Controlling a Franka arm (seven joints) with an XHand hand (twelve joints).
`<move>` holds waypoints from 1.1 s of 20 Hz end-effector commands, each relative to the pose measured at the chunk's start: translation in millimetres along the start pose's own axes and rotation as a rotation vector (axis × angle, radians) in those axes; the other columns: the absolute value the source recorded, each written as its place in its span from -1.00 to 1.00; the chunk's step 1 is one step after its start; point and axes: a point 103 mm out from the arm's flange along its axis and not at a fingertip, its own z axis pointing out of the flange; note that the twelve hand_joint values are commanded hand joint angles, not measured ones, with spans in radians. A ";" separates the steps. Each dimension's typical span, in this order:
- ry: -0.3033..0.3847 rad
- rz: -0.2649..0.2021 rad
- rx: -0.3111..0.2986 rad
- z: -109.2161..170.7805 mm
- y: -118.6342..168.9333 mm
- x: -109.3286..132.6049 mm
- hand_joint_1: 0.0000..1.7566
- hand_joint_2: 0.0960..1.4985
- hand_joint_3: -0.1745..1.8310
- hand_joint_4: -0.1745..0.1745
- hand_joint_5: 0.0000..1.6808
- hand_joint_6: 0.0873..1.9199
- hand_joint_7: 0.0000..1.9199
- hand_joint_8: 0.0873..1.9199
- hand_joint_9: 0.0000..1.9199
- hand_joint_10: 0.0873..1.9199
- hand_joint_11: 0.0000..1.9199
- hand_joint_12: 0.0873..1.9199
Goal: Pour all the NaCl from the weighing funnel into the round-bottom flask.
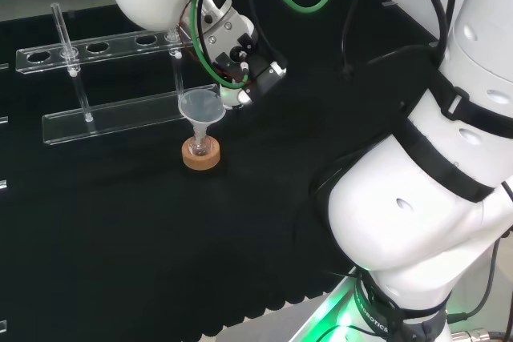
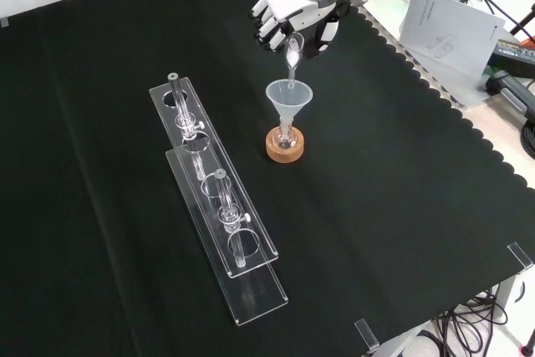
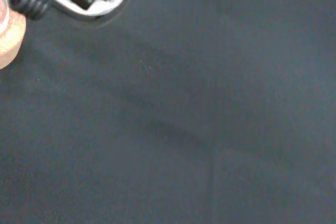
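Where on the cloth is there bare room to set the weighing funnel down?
Bare cloth lies right of the cork ring in the front view, toward the scalloped edge. Left is crowded: a clear two-tier rack. The hand hangs over the funnel.

The tabletop [image 2: 401,190] is covered with a black cloth with a wavy edge. In the front view, a round cork ring [image 2: 284,145] sits on the cloth near the middle, and a small glass flask [image 2: 285,134] stands in it. To its left stands a long clear rack [image 2: 219,206], with one tier above the other. Clear support posts stand up in it.
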 end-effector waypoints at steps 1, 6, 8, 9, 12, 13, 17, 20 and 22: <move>-0.013 0.006 0.011 -2.2 0.3 -0.2 0.28 -0.24 -0.09 1.00 0.47 -0.25 -0.23 -0.43 0.08 -0.75 -0.20 0.09; -0.040 0.009 0.018 -5.0 0.7 1.3 0.28 -0.24 -0.09 1.00 0.47 -0.26 -0.23 -0.43 0.08 -0.75 -0.20 0.08; -0.051 0.010 0.024 -5.5 1.0 2.3 0.28 -0.24 -0.09 1.00 0.47 -0.26 -0.23 -0.43 0.08 -0.75 -0.20 0.08; -0.056 0.012 0.025 -5.9 1.0 2.9 0.28 -0.24 -0.09 1.00 0.47 -0.26 -0.23 -0.43 0.08 -0.75 -0.20 0.08; -0.071 0.015 0.026 -7.4 1.0 2.9 0.28 -0.24 -0.09 1.00 0.48 -0.26 -0.23 -0.43 0.08 -0.75 -0.20 0.08; -0.076 0.016 0.027 -8.4 0.9 3.2 0.28 -0.24 -0.09 1.00 0.48 -0.26 -0.23 -0.43 0.08 -0.75 -0.20 0.08; -0.087 0.024 0.035 -11.0 1.2 3.3 0.28 -0.24 -0.09 1.00 0.48 -0.26 -0.23 -0.43 0.08 -0.76 -0.19 0.08; -0.100 0.028 0.045 -12.7 1.5 4.2 0.28 -0.24 -0.09 1.00 0.48 -0.26 -0.23 -0.43 0.08 -0.76 -0.19 0.08; -0.103 0.026 0.048 -13.4 1.8 5.1 0.28 -0.24 -0.09 1.00 0.48 -0.26 -0.23 -0.43 0.08 -0.76 -0.19 0.08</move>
